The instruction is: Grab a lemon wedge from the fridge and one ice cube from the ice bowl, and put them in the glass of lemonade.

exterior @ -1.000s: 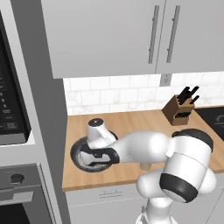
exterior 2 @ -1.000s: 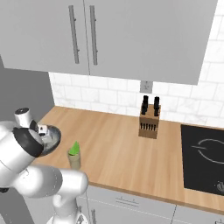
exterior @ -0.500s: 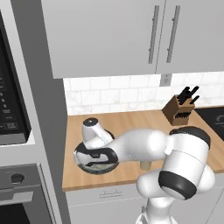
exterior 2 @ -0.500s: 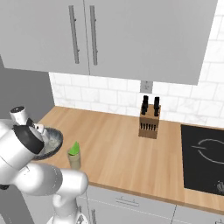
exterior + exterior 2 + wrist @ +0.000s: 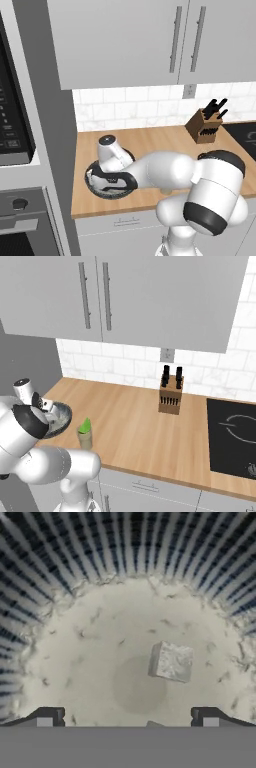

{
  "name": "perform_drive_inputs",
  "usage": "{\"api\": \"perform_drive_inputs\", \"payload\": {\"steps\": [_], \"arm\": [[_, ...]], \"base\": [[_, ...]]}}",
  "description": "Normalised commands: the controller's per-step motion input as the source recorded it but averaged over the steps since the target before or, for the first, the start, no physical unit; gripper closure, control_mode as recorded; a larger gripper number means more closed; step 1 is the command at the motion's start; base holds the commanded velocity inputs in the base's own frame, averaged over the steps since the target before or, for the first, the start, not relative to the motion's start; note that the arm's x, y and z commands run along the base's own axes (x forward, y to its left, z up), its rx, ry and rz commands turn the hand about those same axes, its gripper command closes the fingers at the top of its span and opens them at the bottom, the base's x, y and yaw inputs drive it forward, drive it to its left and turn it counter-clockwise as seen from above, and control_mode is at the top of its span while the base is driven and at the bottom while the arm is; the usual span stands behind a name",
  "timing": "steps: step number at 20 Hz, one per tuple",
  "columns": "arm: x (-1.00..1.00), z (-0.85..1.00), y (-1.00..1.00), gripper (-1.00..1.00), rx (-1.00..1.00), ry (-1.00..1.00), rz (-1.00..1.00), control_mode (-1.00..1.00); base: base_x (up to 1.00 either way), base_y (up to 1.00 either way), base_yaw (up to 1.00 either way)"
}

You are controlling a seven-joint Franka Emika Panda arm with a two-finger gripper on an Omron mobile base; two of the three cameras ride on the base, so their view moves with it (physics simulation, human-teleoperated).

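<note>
Ice bowl rim rings one cube; gripper spread wide above

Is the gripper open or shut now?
Open. In the hand view the gripper has its fingertips far apart above the ice bowl, and the ice cube lies free, untouched.

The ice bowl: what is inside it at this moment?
In the ice bowl, one pale ice cube lies on the whitish floor, ahead of the open gripper. The nearest part of the floor is covered, so more cubes cannot be excluded.
</note>
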Motion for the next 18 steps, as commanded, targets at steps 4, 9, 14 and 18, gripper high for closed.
{"api": "perform_drive_inputs", "payload": {"steps": [4,9,14,18], "arm": [[-0.03,0.05,-0.04,-1.00,0.05,0.00,-0.07,-1.00],[-0.05,-0.07,-0.10,-1.00,0.04,0.01,-0.03,-1.00],[-0.03,-0.06,0.00,-1.00,0.01,0.06,0.00,-1.00],[-0.07,-0.12,0.01,-1.00,0.01,0.02,0.00,-1.00]], "base": [[0.00,0.00,0.00],[0.00,0.00,0.00],[0.00,0.00,0.00],[0.00,0.00,0.00]]}}
